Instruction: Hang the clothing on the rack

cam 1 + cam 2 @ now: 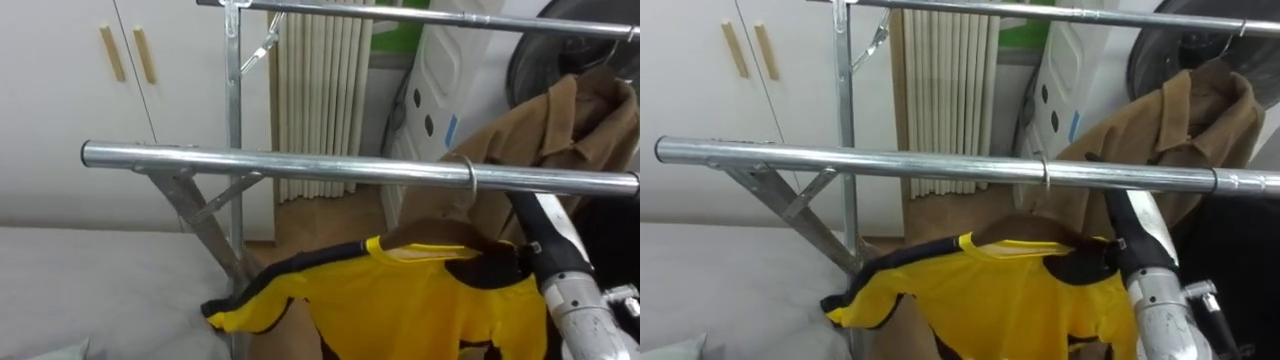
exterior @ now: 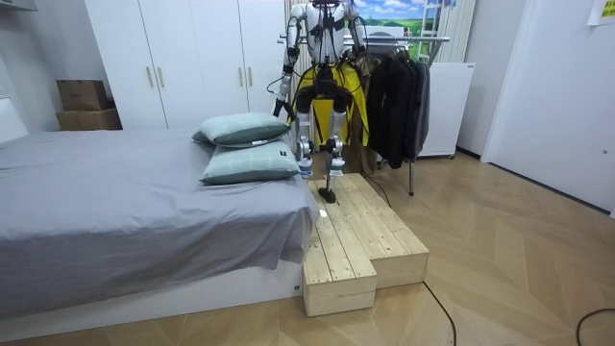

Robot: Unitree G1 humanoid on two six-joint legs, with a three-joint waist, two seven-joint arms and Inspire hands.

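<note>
A yellow shirt [image 1: 400, 300] with black trim hangs on a brown wooden hanger [image 1: 440, 232]. The hanger's metal hook [image 1: 470, 185] sits over the near steel rail [image 1: 300, 165] of the clothes rack. My right arm rises from the lower right to the hanger's right shoulder, and the right hand [image 1: 522, 212] is a dark shape just under the rail, its grip hidden. In the room view I stand on a wooden platform [image 2: 360, 240] facing the rack, and the shirt [image 2: 357, 106] shows beside my legs. My left hand [image 2: 282, 104] hangs low at the room view's left.
A brown jacket [image 1: 560, 130] hangs from the far upper rail [image 1: 420, 15]. The rack's upright post and braces [image 1: 235, 200] stand left of the shirt. The grey bed [image 1: 90, 290] lies at my left, with dark coats [image 2: 399, 96] on the rack's far end.
</note>
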